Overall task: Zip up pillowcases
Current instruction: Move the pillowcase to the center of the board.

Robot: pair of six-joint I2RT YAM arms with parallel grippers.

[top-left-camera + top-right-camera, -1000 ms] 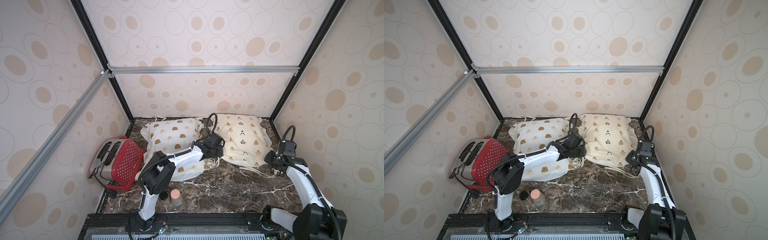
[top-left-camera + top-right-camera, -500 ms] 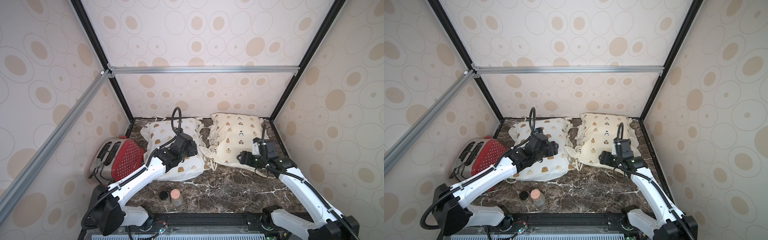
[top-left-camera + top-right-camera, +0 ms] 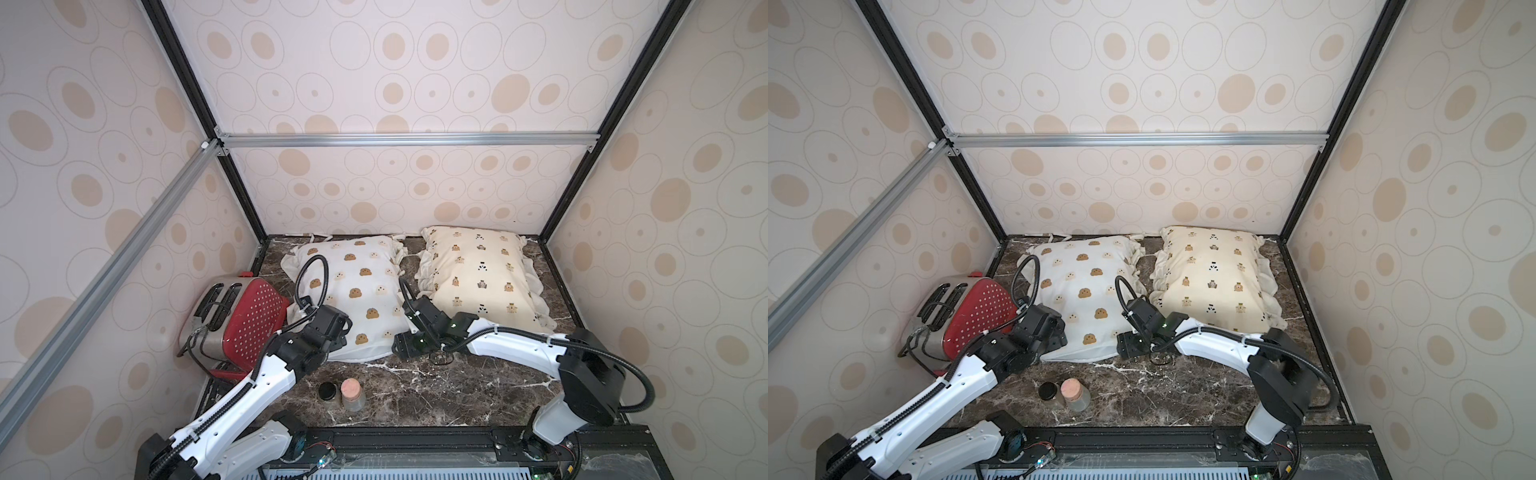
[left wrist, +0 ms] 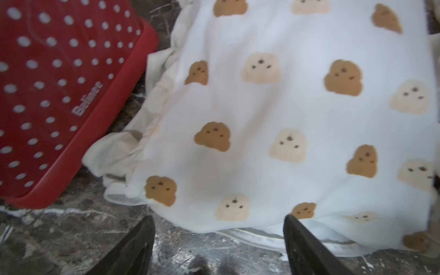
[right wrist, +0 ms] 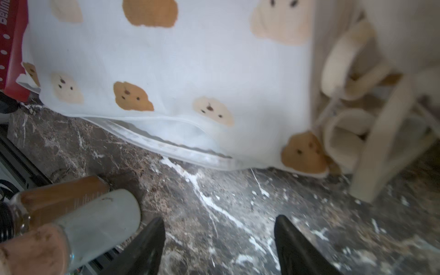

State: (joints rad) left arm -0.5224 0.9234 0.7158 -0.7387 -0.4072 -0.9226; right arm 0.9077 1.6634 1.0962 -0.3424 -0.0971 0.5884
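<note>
Left end effector (image 4: 218,217), right end effector (image 5: 219,217): both apart, empty. Just ahead, white pillowcase (image 5: 166,59), zipper (image 5: 166,142) gaping. I judge it undone; cream pillowcase (image 3: 473,270) unclear.

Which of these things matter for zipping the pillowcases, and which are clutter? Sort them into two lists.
For the job:
- white pillowcase with brown and cream faces
- cream-yellow pillowcase with bears
- left gripper and right gripper, both open at the white one's near edge

Lying about:
- red dotted toaster
- dark-capped jar
- cork-topped jar
</note>
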